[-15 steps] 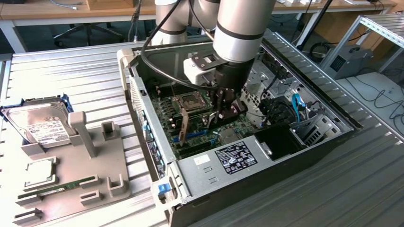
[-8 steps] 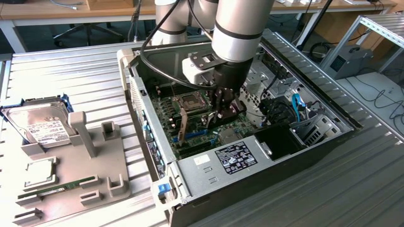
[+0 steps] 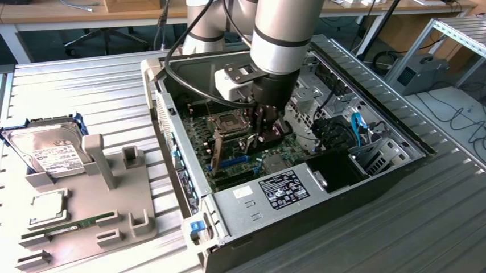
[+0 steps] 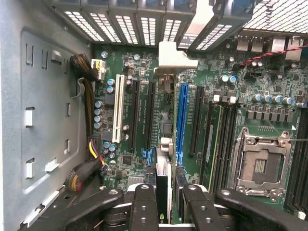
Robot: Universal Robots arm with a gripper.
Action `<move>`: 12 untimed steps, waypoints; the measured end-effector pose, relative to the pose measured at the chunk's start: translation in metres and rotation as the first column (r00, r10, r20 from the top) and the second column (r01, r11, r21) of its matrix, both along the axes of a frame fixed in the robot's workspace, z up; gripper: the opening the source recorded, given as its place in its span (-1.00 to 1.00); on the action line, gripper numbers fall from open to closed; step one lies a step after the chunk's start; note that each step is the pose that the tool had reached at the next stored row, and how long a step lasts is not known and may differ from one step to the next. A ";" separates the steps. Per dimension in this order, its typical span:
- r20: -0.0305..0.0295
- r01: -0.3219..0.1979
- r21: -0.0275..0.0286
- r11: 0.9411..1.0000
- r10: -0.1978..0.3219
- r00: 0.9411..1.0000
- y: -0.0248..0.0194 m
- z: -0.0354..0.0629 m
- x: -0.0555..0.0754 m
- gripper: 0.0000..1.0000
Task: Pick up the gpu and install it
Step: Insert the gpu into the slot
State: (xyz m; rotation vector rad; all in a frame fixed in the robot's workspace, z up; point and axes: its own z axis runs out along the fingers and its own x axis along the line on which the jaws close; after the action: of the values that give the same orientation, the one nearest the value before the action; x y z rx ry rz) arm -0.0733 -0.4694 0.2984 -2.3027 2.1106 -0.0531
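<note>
gpu [image 4: 163, 185]: thin card on edge between the fingers [image 4: 144, 211], low centre of frame, above the motherboard [image 4: 144, 72].
gripper [image 4: 166, 211]: narrow, holding the gpu.
blue slot [image 4: 181, 122]: just beside the card.
Risk: a tilted card can miss its slot and jam.

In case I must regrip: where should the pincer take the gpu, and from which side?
By its upper long edge, coming straight down from above. The gpu stands on edge over the motherboard, so its flat faces suit the pincer, away from the silver bracket end.
</note>
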 end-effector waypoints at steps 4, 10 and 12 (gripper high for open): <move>0.000 0.000 0.000 1.000 0.000 1.000 0.0001 -0.0005 -0.003 -0.48; 0.000 0.000 0.000 1.000 0.000 1.000 0.0001 -0.0011 -0.007 -0.48; 0.000 0.000 0.000 1.000 0.000 1.000 0.0001 -0.0013 -0.007 -0.48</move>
State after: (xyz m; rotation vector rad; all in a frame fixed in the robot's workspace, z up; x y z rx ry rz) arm -0.0807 -0.4693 0.2971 -2.3026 2.1105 -0.0530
